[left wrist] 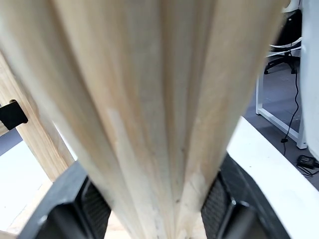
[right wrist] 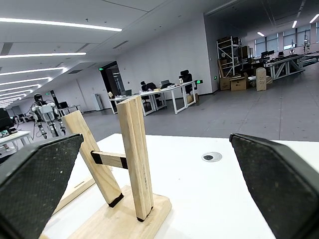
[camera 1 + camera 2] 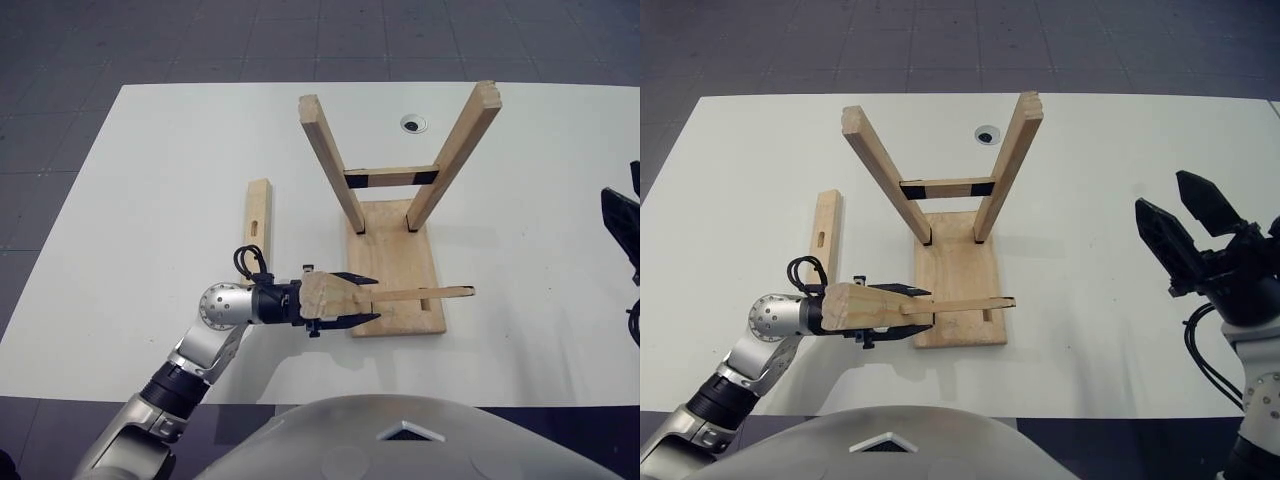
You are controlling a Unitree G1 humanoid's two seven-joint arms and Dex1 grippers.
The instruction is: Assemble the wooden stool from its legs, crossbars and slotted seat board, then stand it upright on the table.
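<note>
Gripping pale wooden leg [image 3: 325, 293], left hand [image 3: 365, 300] clamped round it; thin crossbar [image 3: 430, 293] juts rightward over slotted wooden seat board [image 3: 395, 250]. Wide open, empty: right hand [image 3: 1162, 192], well apart. Beyond left hand, loose slotted leg [image 3: 258, 210] flat on white worktop [image 3: 150, 200]. Farther: two upright legs [image 3: 330, 160], black-tipped crossbar [image 3: 390, 178] between, on board.

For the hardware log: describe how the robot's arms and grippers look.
Left arm: silver-grey segments, a round silver wrist joint, a black cable loop beside the black left gripper. Right gripper: black, two broad tapered jaws with textured faces, on a pale grey right arm; black cables hang beneath.
</note>
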